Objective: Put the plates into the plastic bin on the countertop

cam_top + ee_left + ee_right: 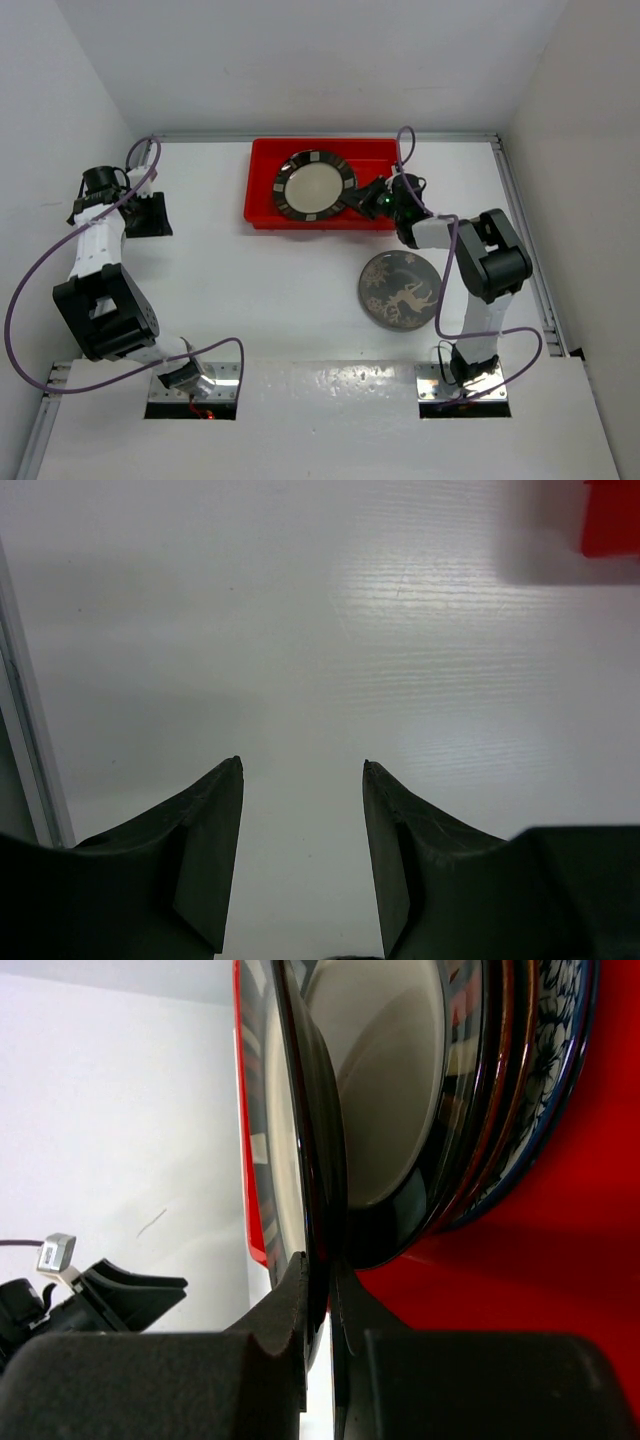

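Robot lab cell: white panels (330,60) wall railed countertop (270,290).

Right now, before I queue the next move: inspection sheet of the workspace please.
Surface: white countertop, metal rails at the edges.
Job's things: red bin at far centre; striped-rim plate on top of a stack in it, blue floral plate lower down; deer plate outside the bin, flat on the countertop.
Clutter: nothing seen.
End effectors: left end effector open over bare countertop; right end effector shut on the striped-rim plate's rim.
Cables: purple cables loop along both arms.
Surroundings: white panels around the cell.
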Controlling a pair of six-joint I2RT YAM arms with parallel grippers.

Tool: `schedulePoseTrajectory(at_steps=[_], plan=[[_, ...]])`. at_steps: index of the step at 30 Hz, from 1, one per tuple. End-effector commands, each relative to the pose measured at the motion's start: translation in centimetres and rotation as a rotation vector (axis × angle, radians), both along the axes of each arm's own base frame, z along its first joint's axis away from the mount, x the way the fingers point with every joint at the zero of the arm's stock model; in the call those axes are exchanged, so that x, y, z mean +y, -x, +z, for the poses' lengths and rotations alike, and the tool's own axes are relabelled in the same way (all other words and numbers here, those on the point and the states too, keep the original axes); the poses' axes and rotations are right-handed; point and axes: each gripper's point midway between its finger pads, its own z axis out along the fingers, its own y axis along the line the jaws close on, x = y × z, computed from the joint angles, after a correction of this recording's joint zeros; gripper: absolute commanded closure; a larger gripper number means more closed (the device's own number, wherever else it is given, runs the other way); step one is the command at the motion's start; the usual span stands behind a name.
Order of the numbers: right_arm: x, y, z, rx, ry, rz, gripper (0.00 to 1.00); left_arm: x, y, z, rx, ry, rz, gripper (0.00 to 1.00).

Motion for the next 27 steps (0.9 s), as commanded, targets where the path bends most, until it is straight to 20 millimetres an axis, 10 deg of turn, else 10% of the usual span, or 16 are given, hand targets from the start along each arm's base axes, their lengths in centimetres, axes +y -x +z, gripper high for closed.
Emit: schedulePoseTrajectory(at_steps=[1,27], plan=[[2.0,-1.7,9.1,-0.283,-0.126,0.059,1.00,0.6,-0.2,0.3,-0.023,-0.008,0.016,0.47],[-0.5,-6.0,7.1,-0.201,-0.152,-0.023,1.00,0.2,-0.4,0.1,-0.025,0.011,-0.006,0.47]])
